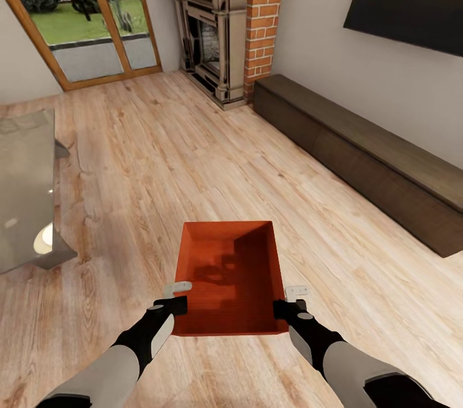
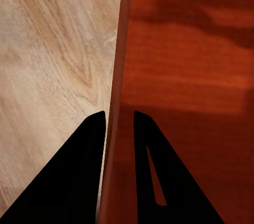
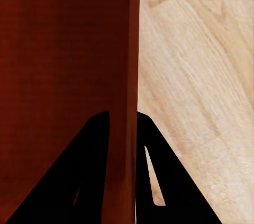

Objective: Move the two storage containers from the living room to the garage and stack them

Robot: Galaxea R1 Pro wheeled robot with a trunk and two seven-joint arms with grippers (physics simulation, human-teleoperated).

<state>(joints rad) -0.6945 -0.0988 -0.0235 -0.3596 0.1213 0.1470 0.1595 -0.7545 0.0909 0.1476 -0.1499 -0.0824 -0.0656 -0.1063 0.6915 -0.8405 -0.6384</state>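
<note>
Storage container (image 1: pixel 230 276) walls sit pinched between narrowly parted left fingers (image 2: pixel 90 144) and right fingers (image 3: pixel 98 144).

The bin (image 1: pixel 230 279) held between both grippers looks like smooth red-orange plastic, its inner walls faintly glossy and catching soft shadows. The floor (image 1: pixel 193 157) is light wood planking with clear grain and a low satin sheen. Far ahead, the fireplace (image 1: pixel 215 35) has rough red brick beside a dark carved surround and a pale wooden mantel. On the right, the long low cabinet (image 1: pixel 366 157) is matt dark wood. At left, the table (image 1: pixel 26 189) has a glossy grey top
</note>
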